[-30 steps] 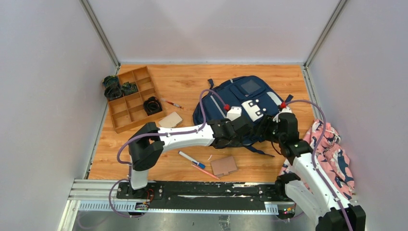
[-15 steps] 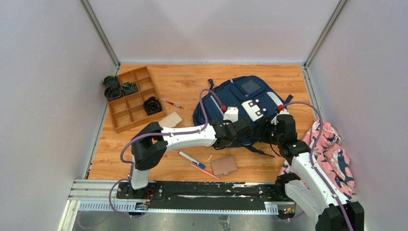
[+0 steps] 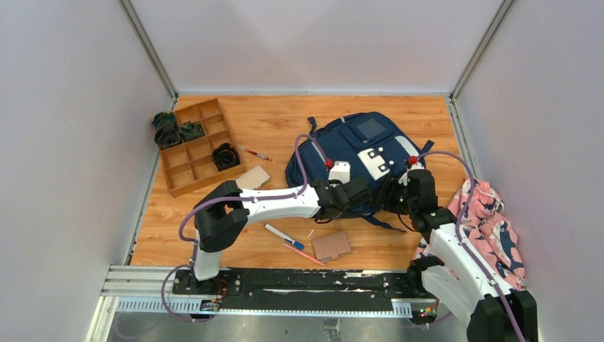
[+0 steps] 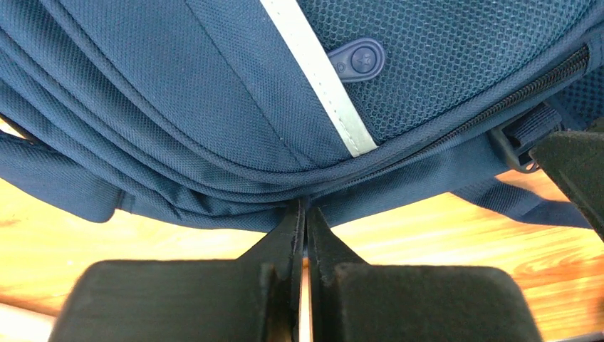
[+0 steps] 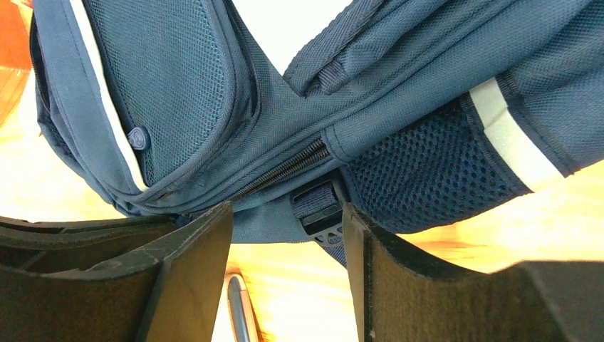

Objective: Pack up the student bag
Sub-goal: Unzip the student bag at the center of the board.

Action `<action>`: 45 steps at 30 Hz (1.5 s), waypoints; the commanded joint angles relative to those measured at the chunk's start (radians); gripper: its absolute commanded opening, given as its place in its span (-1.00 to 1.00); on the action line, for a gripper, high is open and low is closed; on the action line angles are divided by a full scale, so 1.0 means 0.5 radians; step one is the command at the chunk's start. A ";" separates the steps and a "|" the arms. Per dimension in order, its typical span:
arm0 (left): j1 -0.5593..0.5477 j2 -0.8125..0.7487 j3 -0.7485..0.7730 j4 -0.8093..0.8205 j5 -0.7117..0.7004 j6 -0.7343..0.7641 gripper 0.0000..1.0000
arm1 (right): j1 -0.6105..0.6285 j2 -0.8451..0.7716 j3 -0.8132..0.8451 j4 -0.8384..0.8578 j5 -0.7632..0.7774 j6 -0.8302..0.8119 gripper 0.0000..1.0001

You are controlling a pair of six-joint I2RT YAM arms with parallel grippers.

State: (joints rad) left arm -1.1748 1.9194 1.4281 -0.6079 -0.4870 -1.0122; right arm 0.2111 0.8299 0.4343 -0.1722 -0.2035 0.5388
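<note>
The student bag (image 3: 363,146), navy with grey stripes, lies on the wooden floor at centre right. My left gripper (image 3: 372,195) is at its near edge. In the left wrist view the bag (image 4: 214,92) fills the top, and the left gripper (image 4: 306,208) is shut, its tips pinching the fabric fold just under the zipper seam. My right gripper (image 3: 396,197) faces the same edge from the right. In the right wrist view it (image 5: 286,212) stands open under the bag (image 5: 285,107), with a dark strap buckle (image 5: 318,208) between the fingertips.
A wooden compartment tray (image 3: 173,171) holding dark bundles (image 3: 226,155) stands at the left. Two cardboard pieces (image 3: 332,244) (image 3: 253,177), a blue pen (image 3: 283,236), an orange pencil (image 3: 305,253) and a red pen (image 3: 255,153) lie on the floor. A pink patterned cloth (image 3: 491,228) lies at the right wall.
The left gripper's jaws have closed onto the bag's near edge. Both wrists have moved slightly lower. The bag has barely moved.
</note>
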 commanded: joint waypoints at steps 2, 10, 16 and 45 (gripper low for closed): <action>-0.014 -0.093 -0.026 -0.021 -0.056 -0.016 -1.00 | -0.027 0.024 0.010 0.039 -0.129 0.016 0.23; -0.015 -0.336 -0.156 0.047 -0.022 0.168 -1.00 | 0.118 0.057 -0.003 0.147 -0.239 0.237 0.20; -0.011 -0.400 -0.264 0.203 0.059 0.240 -1.00 | 0.157 0.216 -0.067 0.326 -0.143 0.514 0.19; 0.077 -0.185 -0.228 0.273 0.249 0.206 -0.44 | 0.158 0.369 -0.045 0.427 -0.117 0.472 0.11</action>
State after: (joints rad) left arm -1.1484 1.8416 1.3266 -0.5003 -0.3473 -0.8951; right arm 0.2798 1.0203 0.4175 0.0227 -0.2829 0.7757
